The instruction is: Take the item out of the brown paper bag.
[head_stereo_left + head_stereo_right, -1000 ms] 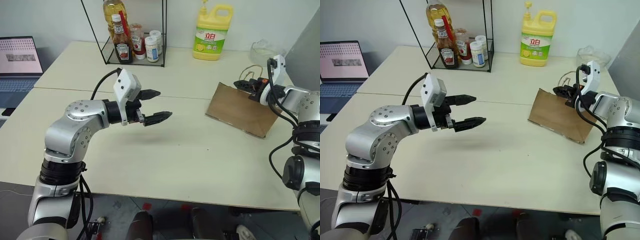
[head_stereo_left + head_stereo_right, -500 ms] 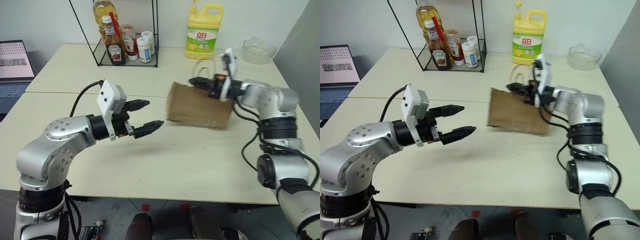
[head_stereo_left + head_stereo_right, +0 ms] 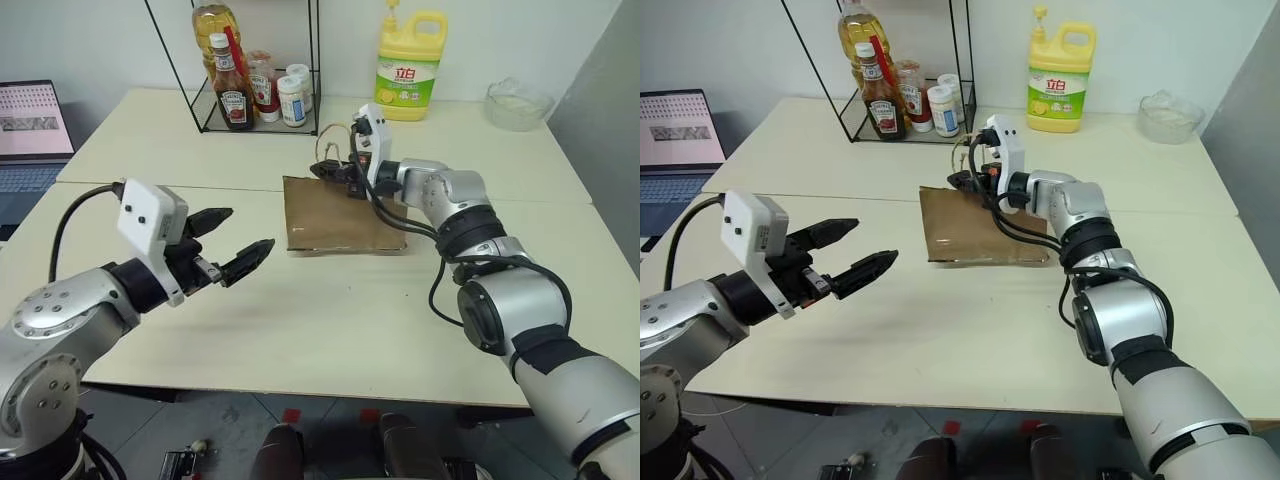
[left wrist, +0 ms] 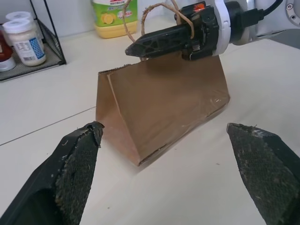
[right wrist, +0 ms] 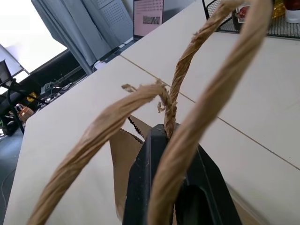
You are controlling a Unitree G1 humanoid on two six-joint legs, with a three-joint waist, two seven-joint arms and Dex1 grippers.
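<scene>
Brown paper bag [image 3: 338, 214] near the middle of the cream table [image 3: 330, 310], its far top edge lifted and its near bottom edge resting on the surface; the bag's contents are not visible, so the item's place cannot be told; right gripper [image 3: 330, 170] closed on the bag's looped cord handle just above the upper edge; left gripper [image 3: 238, 240] held above the table well to the left of the bag, fingers spread wide and empty, pointing toward it; behind, a wire rack [image 3: 262, 75] with condiment bottles, a yellow detergent jug [image 3: 408, 65], a clear bowl [image 3: 515, 103]; a laptop [image 3: 35, 125] at far left.
</scene>
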